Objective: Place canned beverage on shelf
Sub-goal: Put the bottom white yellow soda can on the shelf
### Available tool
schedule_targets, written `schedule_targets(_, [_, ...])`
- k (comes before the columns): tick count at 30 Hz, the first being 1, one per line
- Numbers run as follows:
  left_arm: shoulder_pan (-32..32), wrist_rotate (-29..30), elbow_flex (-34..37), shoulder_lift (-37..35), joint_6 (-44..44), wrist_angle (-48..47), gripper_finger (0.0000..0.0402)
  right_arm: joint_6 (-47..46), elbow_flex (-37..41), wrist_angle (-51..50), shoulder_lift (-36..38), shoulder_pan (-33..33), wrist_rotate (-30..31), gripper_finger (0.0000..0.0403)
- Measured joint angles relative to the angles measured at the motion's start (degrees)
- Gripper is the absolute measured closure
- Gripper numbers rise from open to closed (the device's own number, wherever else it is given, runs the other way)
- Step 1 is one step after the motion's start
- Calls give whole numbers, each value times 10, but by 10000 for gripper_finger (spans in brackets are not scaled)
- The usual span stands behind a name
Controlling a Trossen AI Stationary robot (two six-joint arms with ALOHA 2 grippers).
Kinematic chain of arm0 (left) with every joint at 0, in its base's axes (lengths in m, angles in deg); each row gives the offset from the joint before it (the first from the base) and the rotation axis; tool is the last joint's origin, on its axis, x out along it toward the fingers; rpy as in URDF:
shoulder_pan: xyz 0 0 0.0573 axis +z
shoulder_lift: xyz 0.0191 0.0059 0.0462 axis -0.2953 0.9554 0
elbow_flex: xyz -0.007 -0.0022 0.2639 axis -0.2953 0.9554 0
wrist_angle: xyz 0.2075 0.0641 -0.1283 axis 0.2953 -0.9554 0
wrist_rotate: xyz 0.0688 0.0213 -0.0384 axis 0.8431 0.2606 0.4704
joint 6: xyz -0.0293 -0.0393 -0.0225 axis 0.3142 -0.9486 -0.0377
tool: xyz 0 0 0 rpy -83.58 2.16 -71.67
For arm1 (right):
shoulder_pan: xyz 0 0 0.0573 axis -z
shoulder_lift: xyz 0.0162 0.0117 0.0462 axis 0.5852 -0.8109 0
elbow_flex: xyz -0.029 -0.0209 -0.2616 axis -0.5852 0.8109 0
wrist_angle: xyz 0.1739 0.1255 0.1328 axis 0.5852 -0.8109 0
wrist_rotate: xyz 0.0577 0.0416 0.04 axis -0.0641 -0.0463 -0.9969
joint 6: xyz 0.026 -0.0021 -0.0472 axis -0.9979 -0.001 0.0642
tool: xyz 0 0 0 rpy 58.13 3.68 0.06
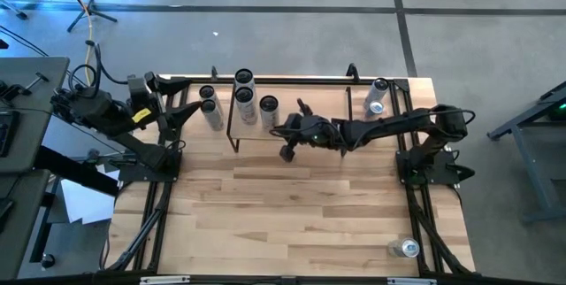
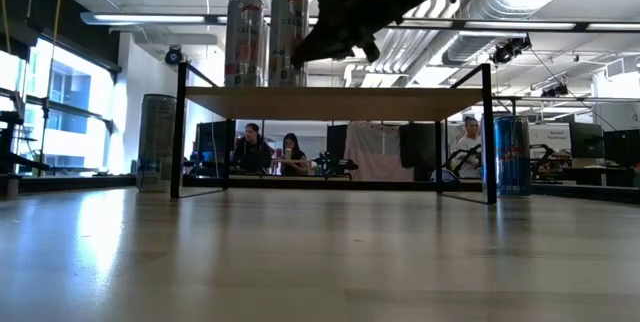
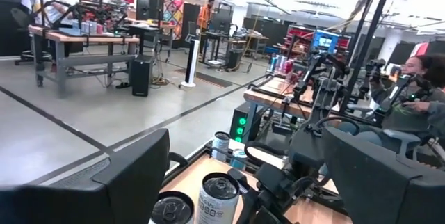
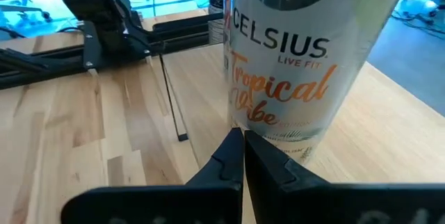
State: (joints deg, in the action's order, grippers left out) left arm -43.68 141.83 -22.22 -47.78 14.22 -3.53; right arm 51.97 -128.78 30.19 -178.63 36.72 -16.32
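Beside shelf (image 1: 292, 119) right half: right gripper (image 1: 293, 134), fingers closed, can-free.

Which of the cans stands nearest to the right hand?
The Celsius can on the shelf, rightmost of those there, beside the right hand; the other shelf cans stand farther left.

A white can (image 4: 292, 64), orange-lettered, stands upright on the shelf (image 1: 292, 130), a light wood top on thin black legs.

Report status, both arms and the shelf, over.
Right pincer shut, empty, over the shelf beside the Celsius can. Left pincer open, parked at table's left-rear. Three cans on shelf, nothing blocking.
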Motion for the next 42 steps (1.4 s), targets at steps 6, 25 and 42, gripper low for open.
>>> schedule_targets(6, [0, 12, 0, 0, -1, 0, 57, 1, 0, 8, 0, 14, -47, 403])
schedule_targets(25, [0, 19, 0, 0, -10, 0, 57, -1, 0, 99, -22, 32, -89, 403])
schedule_targets(42, [0, 19, 0, 0, -21, 0, 57, 18, 0, 109, -34, 85, -97, 403])
